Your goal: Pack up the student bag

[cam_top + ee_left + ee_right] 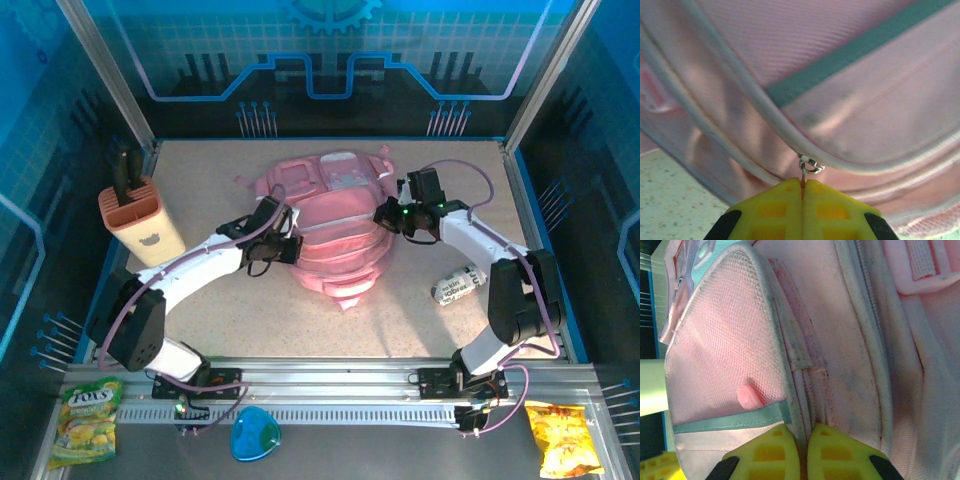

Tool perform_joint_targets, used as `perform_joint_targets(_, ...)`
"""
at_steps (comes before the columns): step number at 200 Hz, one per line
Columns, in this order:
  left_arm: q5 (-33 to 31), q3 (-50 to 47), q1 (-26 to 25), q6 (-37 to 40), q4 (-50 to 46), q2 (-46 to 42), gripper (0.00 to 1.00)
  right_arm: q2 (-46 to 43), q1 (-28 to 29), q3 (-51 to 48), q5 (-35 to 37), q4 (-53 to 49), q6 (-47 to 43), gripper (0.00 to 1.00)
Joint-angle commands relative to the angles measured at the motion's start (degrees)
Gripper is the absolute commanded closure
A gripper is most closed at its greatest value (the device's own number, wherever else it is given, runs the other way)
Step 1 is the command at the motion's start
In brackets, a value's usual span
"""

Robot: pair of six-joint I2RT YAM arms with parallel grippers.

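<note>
Speckled beige counter [400, 320], walled on three sides, bare in front. At the left flank, left fingers [772, 207] are pressed together, pinching a small metal zipper ring [810, 165]. The right fingers [840, 450] pinch a side seam, apparently bracing. The large soft pink fabric student bag [335, 230] lies mid-counter, clear of all edges.

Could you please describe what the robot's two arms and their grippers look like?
Both the left arm and right arm have white links with black joints, and lilac cables loop alongside. A green light glows near the right wrist. The left gripper and right gripper have yellow fingers with square recesses.
</note>
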Motion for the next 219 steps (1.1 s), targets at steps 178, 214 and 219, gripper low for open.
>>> perform_joint_targets(178, -8.40, 1.87, 8.14, -3.27, -0.75, -12.14, 0.04, -29.55, -5.26, -18.78, 30.35, -26.95, 4.64, 0.08)
perform_joint_targets(214, -6.83, -0.49, 9.09, -4.59, 2.06, -14.73, 0.01, -32.84, -5.92, -23.76, 34.18, -28.04, 12.77, 0.00)
perform_joint_targets(219, -6.52, -0.69, 9.26, -4.65, 2.28, -14.81, 0.01, -32.86, -6.04, -24.44, 33.75, -27.16, 13.26, 0.00)
